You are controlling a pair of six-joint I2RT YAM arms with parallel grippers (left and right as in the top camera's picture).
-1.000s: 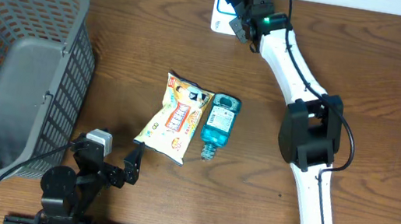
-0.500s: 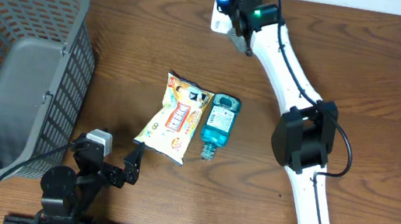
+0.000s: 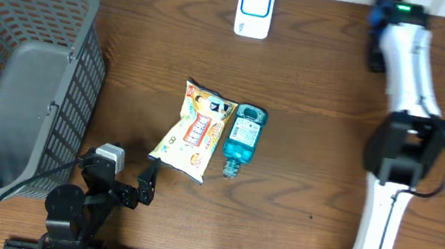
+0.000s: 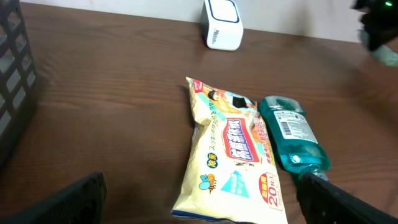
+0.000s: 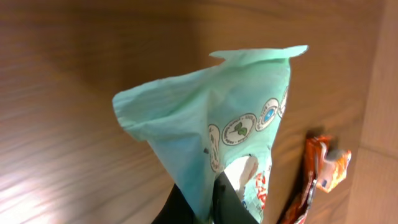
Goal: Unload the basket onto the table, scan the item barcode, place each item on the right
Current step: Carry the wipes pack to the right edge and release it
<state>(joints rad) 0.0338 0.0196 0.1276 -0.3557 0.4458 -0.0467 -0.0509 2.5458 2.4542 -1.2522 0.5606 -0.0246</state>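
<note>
Overhead, your right claw sits at the far edge of the bench, well right of the white scanner. The mint-green packet it carries is mostly hidden under the wrist. A second ago that claw hung over the scanner, so the packet has swung clear of it. If the barcode never faced the window, you will have to bring it back. Your left claw stands wide and empty near the yellow snack pack and the mouthwash bottle, all unmoved. The left wrist view shows those two lying just beside each other, with the scanner beyond them. The right wrist view shows the right claw clamped on the packet's lower edge, above the bench, with an orange wrapper lying off to one side. That pinch takes only thin film, so a fast swing could let the packet slide out or fold over its barcode.
</note>
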